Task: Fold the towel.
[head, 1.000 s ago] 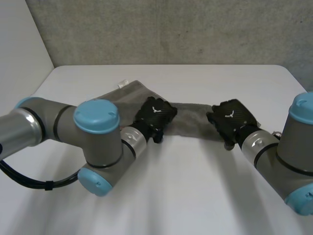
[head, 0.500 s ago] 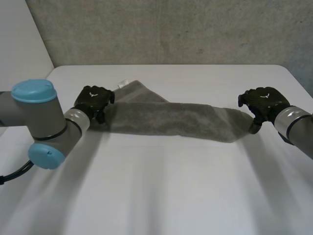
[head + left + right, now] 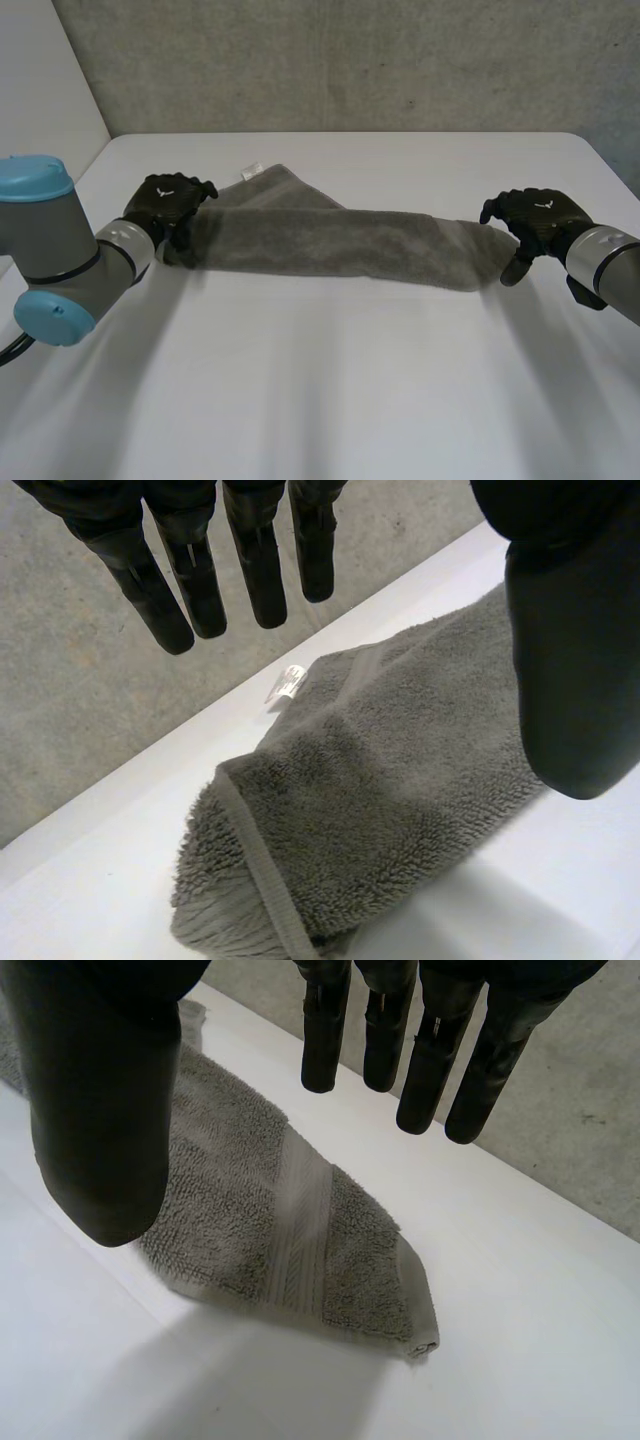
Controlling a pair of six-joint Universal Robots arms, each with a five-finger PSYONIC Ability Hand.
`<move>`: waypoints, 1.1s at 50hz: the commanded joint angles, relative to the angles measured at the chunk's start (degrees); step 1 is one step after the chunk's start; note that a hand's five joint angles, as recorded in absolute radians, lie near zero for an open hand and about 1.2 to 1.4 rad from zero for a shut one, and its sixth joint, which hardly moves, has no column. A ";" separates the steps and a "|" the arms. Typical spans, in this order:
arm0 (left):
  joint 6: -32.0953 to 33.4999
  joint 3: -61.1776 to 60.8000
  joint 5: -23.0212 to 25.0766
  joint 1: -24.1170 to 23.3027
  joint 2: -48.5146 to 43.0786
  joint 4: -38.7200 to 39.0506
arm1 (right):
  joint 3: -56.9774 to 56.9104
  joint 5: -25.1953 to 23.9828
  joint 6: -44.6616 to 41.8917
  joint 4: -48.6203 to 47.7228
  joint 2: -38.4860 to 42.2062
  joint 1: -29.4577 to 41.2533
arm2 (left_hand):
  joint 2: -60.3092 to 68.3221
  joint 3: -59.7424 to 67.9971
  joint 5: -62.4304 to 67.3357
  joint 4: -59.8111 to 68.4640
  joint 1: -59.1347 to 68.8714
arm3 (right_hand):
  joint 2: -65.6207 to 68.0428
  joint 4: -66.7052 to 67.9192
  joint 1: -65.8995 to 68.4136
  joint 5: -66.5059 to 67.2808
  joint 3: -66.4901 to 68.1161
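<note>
A grey towel [image 3: 335, 243] lies across the white table [image 3: 330, 400] as a long folded band, with a small white label [image 3: 251, 171] at its far left corner. My left hand [image 3: 165, 205] hovers at the band's left end, its fingers [image 3: 190, 575] straight and apart from the thumb [image 3: 575, 640], holding nothing; that towel end [image 3: 330, 830] lies below the palm. My right hand [image 3: 535, 218] is at the band's right end, fingers [image 3: 400, 1040] straight and thumb [image 3: 100, 1110] spread, with the towel's striped end [image 3: 290, 1230] lying flat beneath it.
A grey concrete wall [image 3: 350, 60] rises behind the table's far edge. Bare white tabletop stretches in front of the towel toward me. My left arm's elbow [image 3: 45, 250] stands at the table's left side.
Both hands swept outward from the towel's middle to its two ends, and the band lies as it did before. The left hand's fingers straightened and let go of the cloth.
</note>
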 commanded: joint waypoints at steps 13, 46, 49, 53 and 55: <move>0.65 6.96 0.02 0.45 -7.09 -0.09 | -4.24 0.12 -1.73 -1.77 8.73 4.49 | -1.84 -0.10 -9.15 -0.83 -0.82 | -0.96 -0.59 -1.45 1.13 -1.33; 7.06 9.87 -0.07 1.16 -14.21 -0.62 | -11.45 8.03 -1.55 -5.29 18.15 8.27 | 3.89 5.63 -3.42 4.90 4.91 | 9.14 9.51 8.65 11.23 8.76; 7.06 10.31 -0.07 1.16 -14.74 -0.53 | -11.80 8.30 -1.64 -5.29 18.67 8.27 | 5.07 6.81 -2.24 6.08 6.09 | 12.34 12.71 11.85 14.43 11.96; 6.98 10.66 -0.07 1.07 -14.92 -0.53 | -12.24 8.38 -2.07 -4.94 19.29 8.27 | 6.58 8.32 -0.73 7.59 7.60 | 21.72 22.09 21.23 23.81 21.34; 6.98 10.66 -0.15 1.07 -14.92 -0.53 | -12.33 8.56 -2.25 -4.85 19.29 8.27 | 6.92 8.66 -0.39 7.92 7.94 | 37.41 37.78 36.92 39.50 37.03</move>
